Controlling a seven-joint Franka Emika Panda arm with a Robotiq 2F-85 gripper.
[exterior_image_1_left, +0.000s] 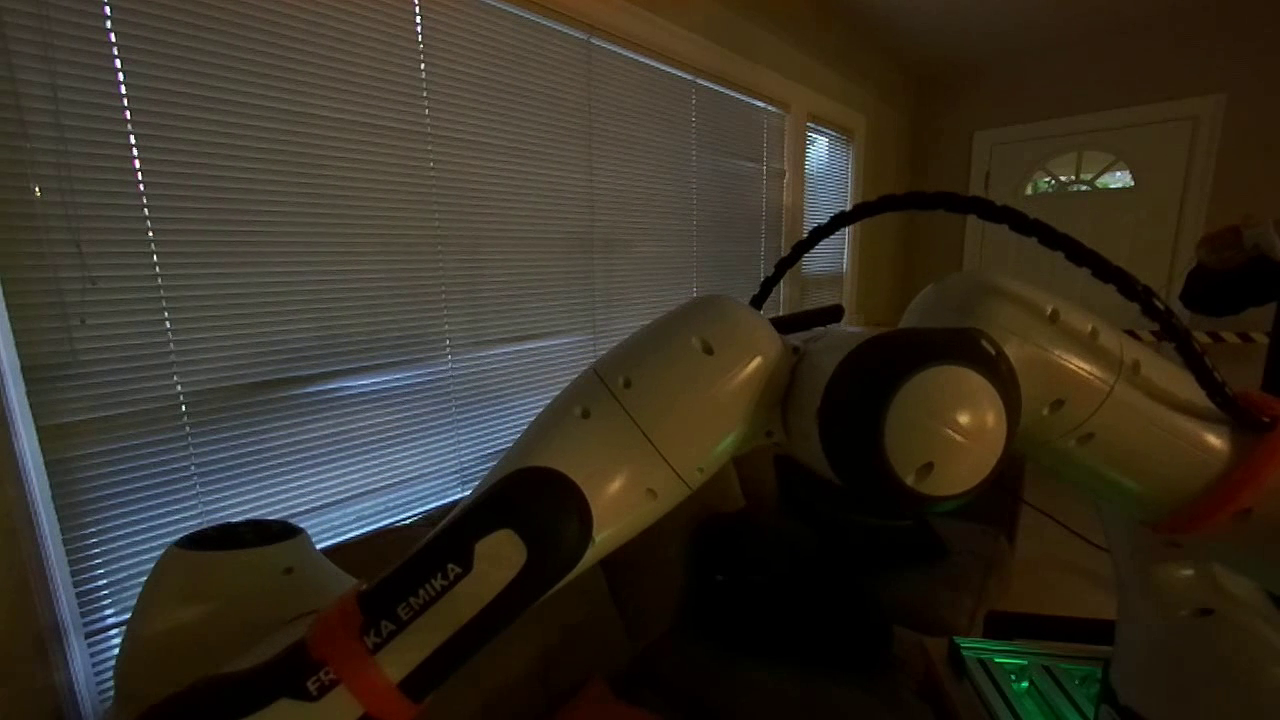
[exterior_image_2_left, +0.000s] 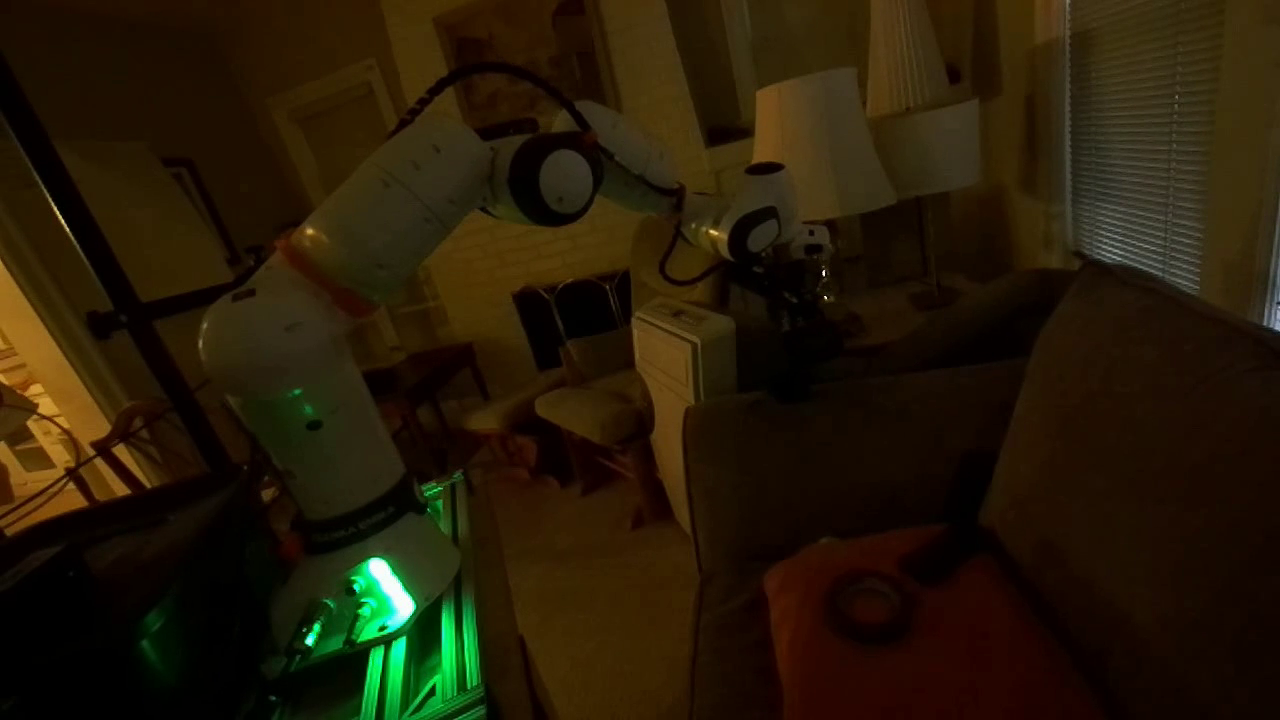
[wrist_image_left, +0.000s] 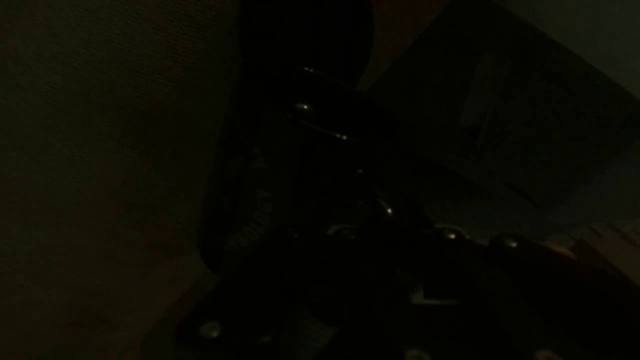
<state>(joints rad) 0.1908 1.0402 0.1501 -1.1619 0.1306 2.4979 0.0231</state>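
Observation:
My gripper is a dark shape above the end of the brown sofa arm, pointing down. In the wrist view, the gripper is nearly black; its fingers are hard to separate from what lies beyond them. A long black object with a rounded far end and faint pale lettering lies just beyond or between the fingers. I cannot tell whether they touch or hold it. Dim brown cloth fills the left. A dark flat-sided shape is on the right. In an exterior view showing the arm close up, the gripper does not show.
An orange cloth or cushion on the sofa bears a dark ring; a dark long thing lies beside it. A white box-shaped appliance, a chair and a lamp stand near the arm. Window blinds run behind the arm.

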